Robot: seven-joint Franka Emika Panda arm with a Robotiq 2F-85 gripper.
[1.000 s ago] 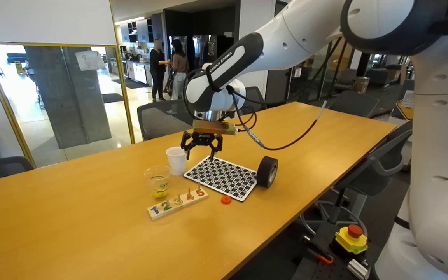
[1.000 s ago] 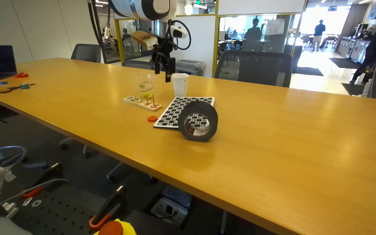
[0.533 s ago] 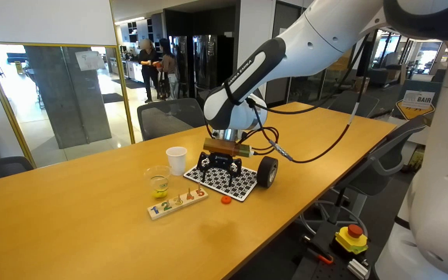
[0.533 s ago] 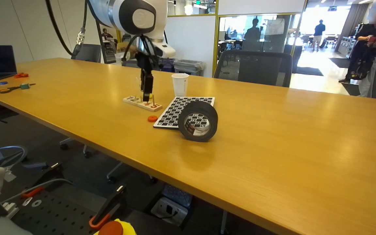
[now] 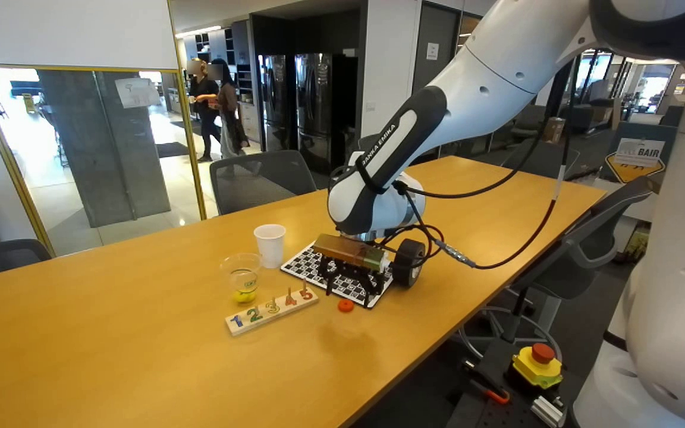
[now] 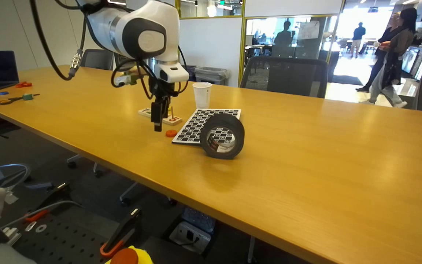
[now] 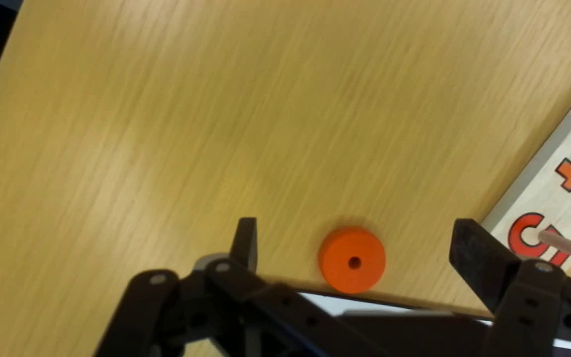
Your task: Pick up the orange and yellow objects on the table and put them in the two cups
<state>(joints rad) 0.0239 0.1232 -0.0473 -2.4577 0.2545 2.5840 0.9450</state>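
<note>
lower now and farther from the tapered white paper cup (image 5: 270,246) than a second ago, my black two-fingered end effector (image 7: 356,240) hovers near the round orange disc (image 7: 342,272), its jaws wide apart and gripping nothing. the disc lies on the light-brown wooden tabletop (image 5: 110,333), just beside the black-and-white checkered board (image 6: 198,123). i judge i am lining up the orange pick; small yellow pieces (image 5: 244,296) seem to be inside the clear plastic cup (image 5: 240,267) already. next i need to descend squarely, avoid the board, close on the disc's rim and lift, probably toward the white cup.
</note>
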